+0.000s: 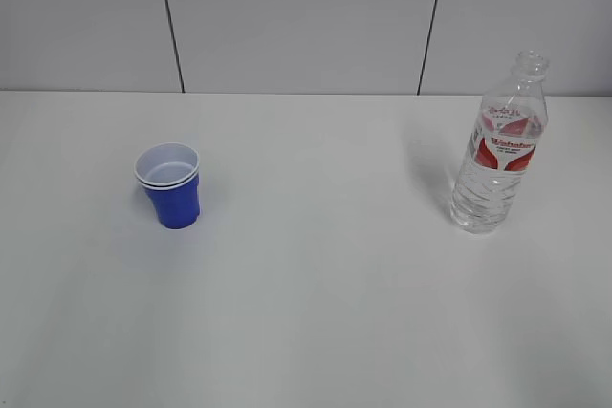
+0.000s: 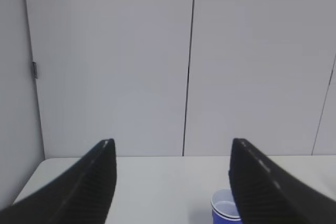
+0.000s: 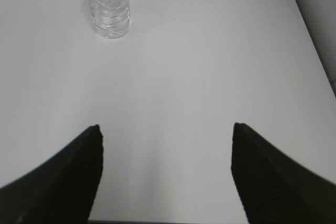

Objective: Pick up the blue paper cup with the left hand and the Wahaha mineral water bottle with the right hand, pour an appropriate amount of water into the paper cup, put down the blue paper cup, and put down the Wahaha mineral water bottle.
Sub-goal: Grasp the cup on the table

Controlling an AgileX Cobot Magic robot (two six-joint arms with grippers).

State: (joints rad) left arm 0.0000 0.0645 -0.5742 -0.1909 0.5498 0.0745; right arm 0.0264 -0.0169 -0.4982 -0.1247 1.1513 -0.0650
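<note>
White counter (image 1: 316,312) spanning the full exterior view, backed by pale wall panels (image 1: 296,16) with dark seams. Neither arm visible in that view.

Wahaha mineral water bottle (image 1: 499,145) upright on the right of the counter, toward the back, uncapped, red-and-white label band high on the body. Judged moderately heavy for its build, being mostly full of water; thin ribbed plastic likely to give under a hard squeeze and push water out of the open neck. Best hold judged at the ribbed body below the label, with moderate pressure. In the right wrist view, bottle (image 3: 107,3) at the top left, well apart from the tool.

Blue paper cup (image 1: 170,185) upright on the left of the counter, well apart from the bottle, doubled white rim showing. Judged very light, soft-walled, easily crushed or tipped; hold at mid-wall, gently, clear of the rim. Contents not determinable from these views. In the left wrist view, cup (image 2: 226,211) low in frame, partly hidden behind the right-hand finger.

Left hand (image 2: 173,182): tool spread wide, empty, camera aimed nearly level across the counter toward the wall, cup off-centre to the right of the gap.

Right hand (image 3: 165,171): tool spread wide, empty, pitched down at the counter, bottle ahead and to the left of the gap.

Nothing grasped; both pick-ups outstanding.
</note>
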